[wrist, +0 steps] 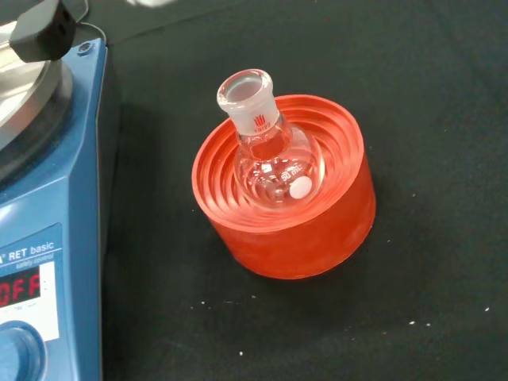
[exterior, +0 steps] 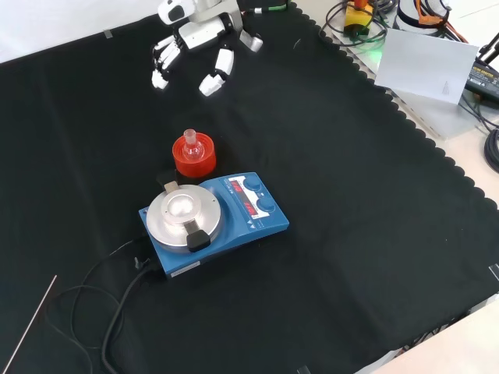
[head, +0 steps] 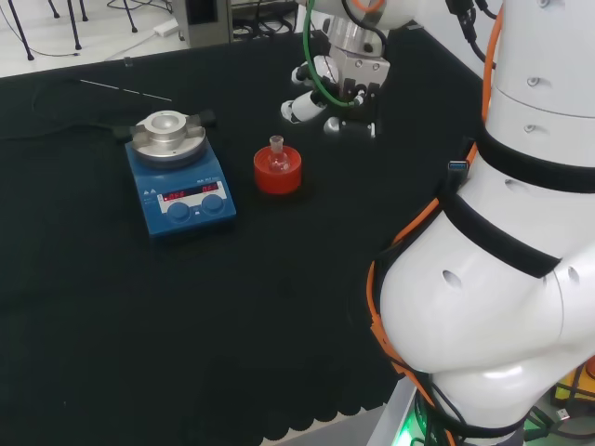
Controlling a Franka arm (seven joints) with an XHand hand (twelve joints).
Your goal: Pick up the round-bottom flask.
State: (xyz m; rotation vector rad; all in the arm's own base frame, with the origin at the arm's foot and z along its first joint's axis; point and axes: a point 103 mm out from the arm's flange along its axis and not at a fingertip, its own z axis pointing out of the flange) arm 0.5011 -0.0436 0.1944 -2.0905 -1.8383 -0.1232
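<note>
Black cloth covers the bench [exterior: 374, 234] | round-bottom flask [wrist: 274, 163] upright in red ribbed stand [wrist: 294, 230], just beside blue hotplate [exterior: 214, 218] | robot hand [exterior: 191, 47] apart from flask, fingers spread, holding nothing

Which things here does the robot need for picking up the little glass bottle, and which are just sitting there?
Needed:
round-bottom flask, clear glass, upright in its stand
red ribbed stand holding it
hand, above the cloth, away from the flask, fingers relaxed

Just sitting there:
blue hotplate stirrer beside the stand
its black cable
thin rod on the cloth
</note>
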